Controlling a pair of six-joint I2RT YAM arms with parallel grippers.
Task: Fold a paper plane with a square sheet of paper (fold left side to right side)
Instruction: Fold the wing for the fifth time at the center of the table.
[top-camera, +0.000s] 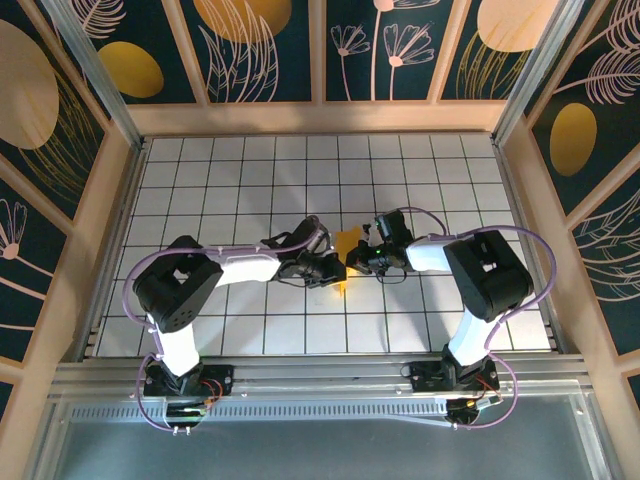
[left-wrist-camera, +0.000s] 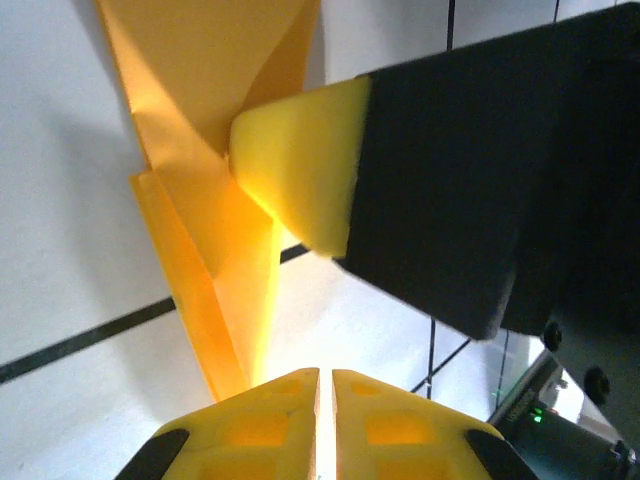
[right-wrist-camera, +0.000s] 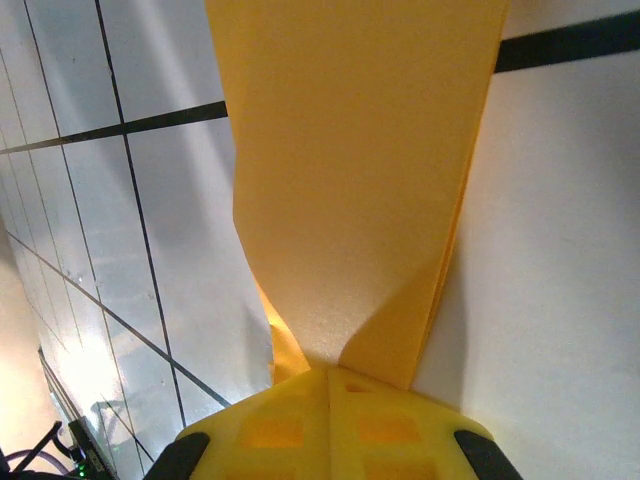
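- Pinching one end of the thin, matte orange-yellow folded paper sheet (right-wrist-camera: 360, 150): right gripper (right-wrist-camera: 328, 385), yellow plastic fingers (right-wrist-camera: 270, 425) fully closed on it.
- Left gripper (left-wrist-camera: 325, 385): fingers nearly together, hairline slit; can't tell whether paper is inside.
- Sheet sits mid-table between both grippers, creased into layered tapering flaps.
- Surface: glossy white tiled table (top-camera: 250, 180), black grid lines.
- Walls: dark blue panels (top-camera: 350, 80), pale plant prints, wood trim (top-camera: 320, 117).

Orange-yellow paper plane (right-wrist-camera: 360, 150), seemingly plain; white table (top-camera: 250, 170), black gridlines.
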